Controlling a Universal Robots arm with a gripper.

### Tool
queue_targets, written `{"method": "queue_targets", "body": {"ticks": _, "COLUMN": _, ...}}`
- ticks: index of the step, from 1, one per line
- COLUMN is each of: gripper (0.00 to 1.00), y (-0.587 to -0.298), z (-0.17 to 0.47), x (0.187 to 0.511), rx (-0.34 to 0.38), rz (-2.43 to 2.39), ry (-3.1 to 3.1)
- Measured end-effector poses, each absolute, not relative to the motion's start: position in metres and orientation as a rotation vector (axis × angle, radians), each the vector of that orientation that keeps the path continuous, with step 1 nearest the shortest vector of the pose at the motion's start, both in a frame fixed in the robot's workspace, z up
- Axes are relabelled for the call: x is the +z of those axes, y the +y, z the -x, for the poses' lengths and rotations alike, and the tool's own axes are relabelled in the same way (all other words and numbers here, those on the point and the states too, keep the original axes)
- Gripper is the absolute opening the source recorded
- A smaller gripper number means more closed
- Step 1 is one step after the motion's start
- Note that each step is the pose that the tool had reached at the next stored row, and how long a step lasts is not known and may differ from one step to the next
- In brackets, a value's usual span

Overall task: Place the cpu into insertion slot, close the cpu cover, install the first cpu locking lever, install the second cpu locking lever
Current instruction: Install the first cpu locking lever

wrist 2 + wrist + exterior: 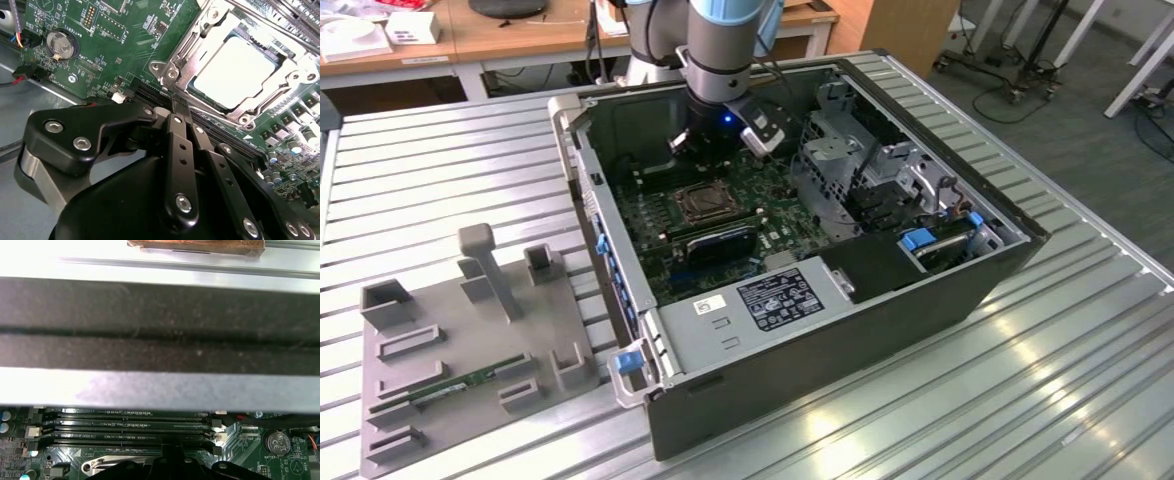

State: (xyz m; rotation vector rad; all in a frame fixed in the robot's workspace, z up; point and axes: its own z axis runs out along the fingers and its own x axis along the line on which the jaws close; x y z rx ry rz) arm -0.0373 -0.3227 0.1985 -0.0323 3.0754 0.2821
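Closest in the second wrist view, the gripper (179, 102) has its two black fingers pressed together into one narrow tip, with nothing between them. That tip hangs over the long black memory slots (210, 125) at the edge of the insertion slot (237, 70), apart from the socket's metal rim. Just past it, the cpu (235, 72) lies flat in the socket, its pale face showing through the square cut-out of the cpu cover (192, 47), which lies down over it. Farther along the green motherboard (100, 45) a round coin battery (62, 44) sits near red and black wires at the board's edge.

Seen from the exterior view, the arm (720, 50) reaches down into the open computer case (854, 330), which lies on a ribbed metal table (454, 160). Its gripper (700, 150) hovers just beyond the socket (703, 203). Toward the exterior view's left, close beside the case, a grey fixture tray (454, 340) rests on the table.
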Motion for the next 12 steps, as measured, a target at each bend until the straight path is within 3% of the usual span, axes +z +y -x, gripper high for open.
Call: {"method": "queue_targets", "body": {"ticks": 12, "gripper": 0.11, "y": -0.3227, "z": 0.0369, "x": 0.1977, "rx": 0.248, "rz": 0.036, "ry": 3.079}}
